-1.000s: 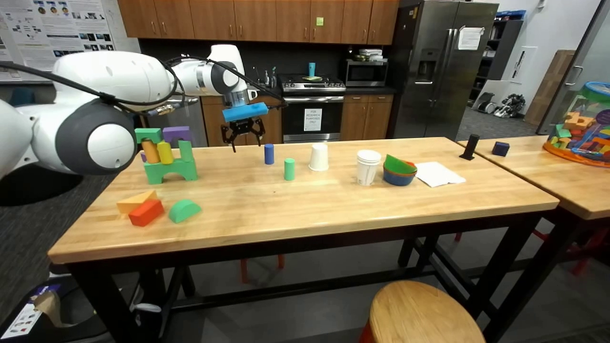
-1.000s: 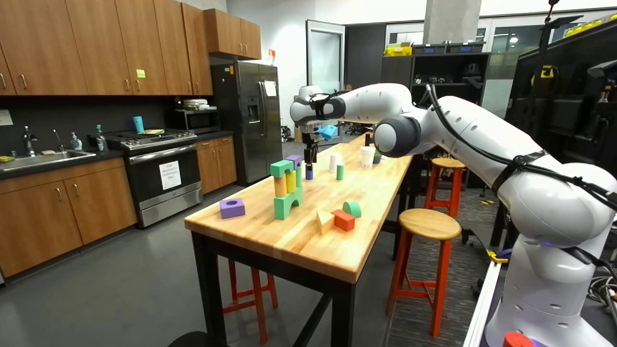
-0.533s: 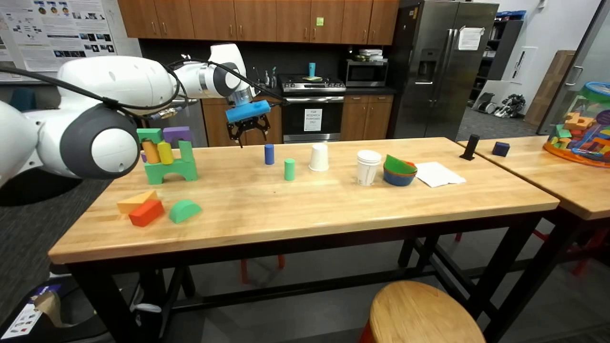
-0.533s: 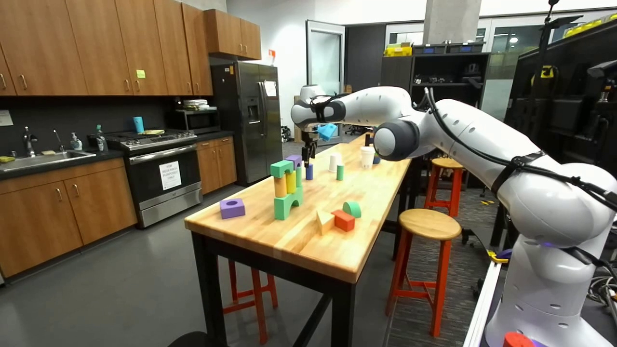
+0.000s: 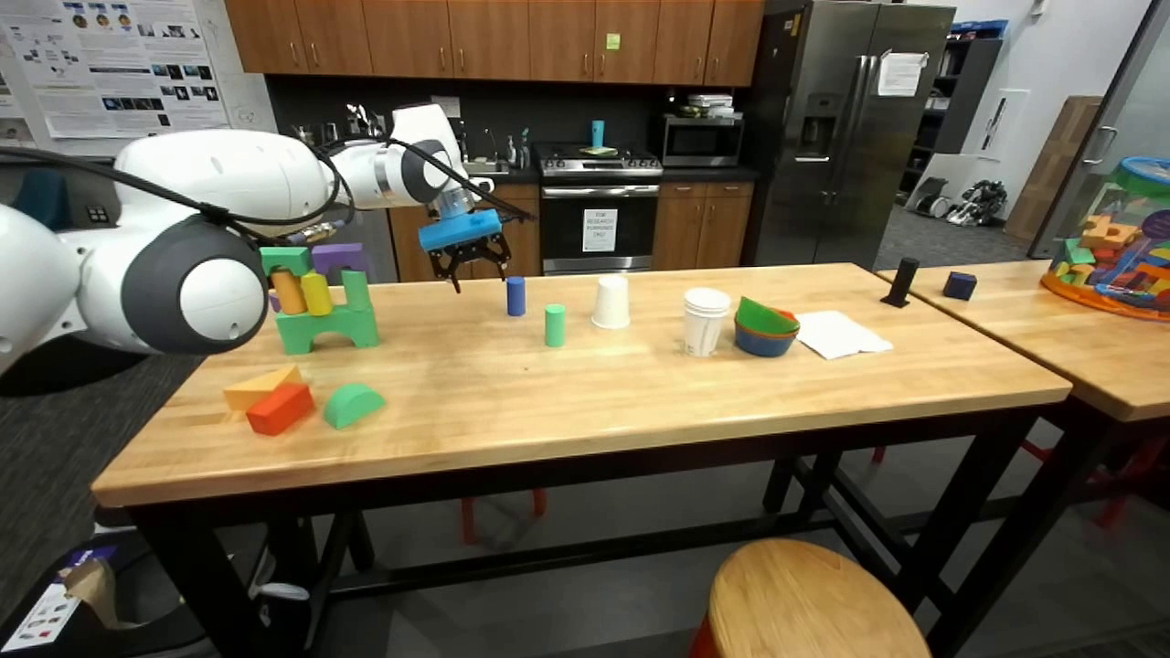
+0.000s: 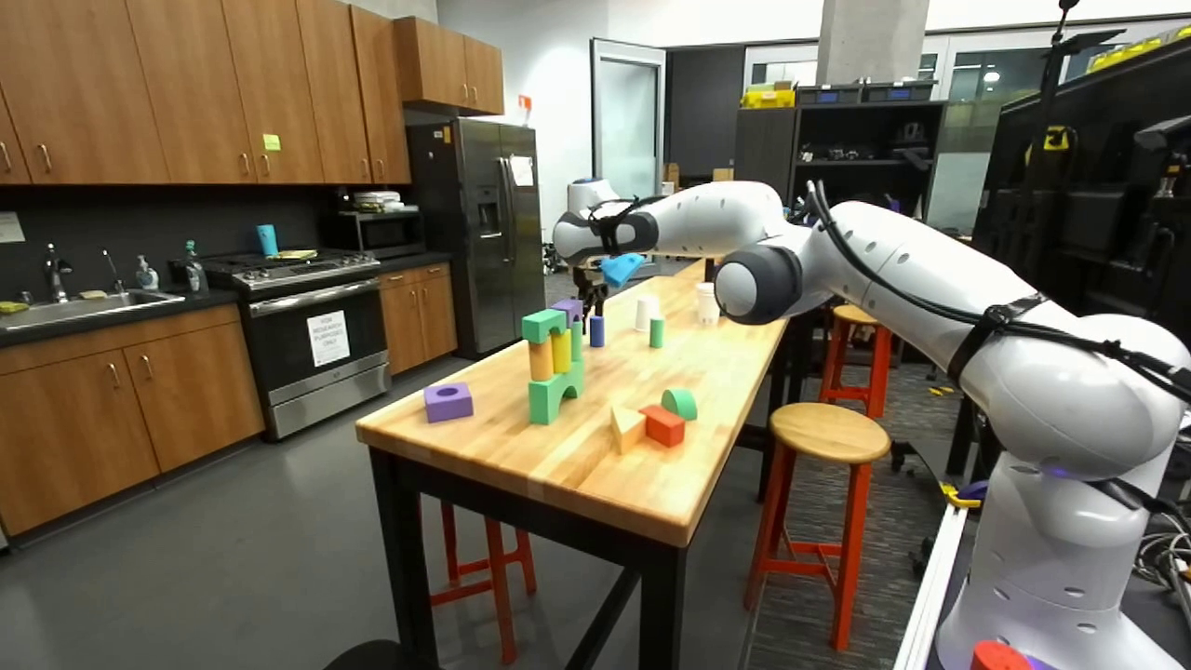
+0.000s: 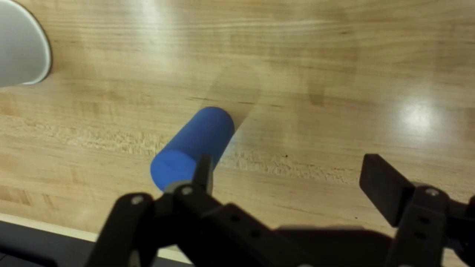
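My gripper (image 7: 291, 174) is open, with only bare tabletop seen between its fingers. A blue cylinder (image 7: 200, 135) stands upright on the wooden table, nearest to the gripper. The left finger (image 7: 203, 172) overlaps part of the cylinder in the wrist view; contact cannot be told. In an exterior view the gripper (image 5: 480, 279) hangs above the table's far edge, left of the blue cylinder (image 5: 516, 296). A green cylinder (image 5: 555, 325) and an upside-down white cup (image 5: 611, 302) stand farther right. The cup (image 7: 22, 44) is partly cut off in the wrist view.
A block tower (image 5: 327, 306) stands near the arm. A purple block (image 6: 448, 402), orange triangle (image 6: 627, 428), red block (image 6: 663, 425) and green half-round (image 6: 680, 404) lie at the near end. White cups (image 5: 706, 320), bowls (image 5: 766, 334) and paper (image 5: 841, 334) sit farther along.
The arm has sunk, and the hand has tilted and shifted slightly away from the blue cylinder. The gripper has stayed open. The blocks and cups have not moved.
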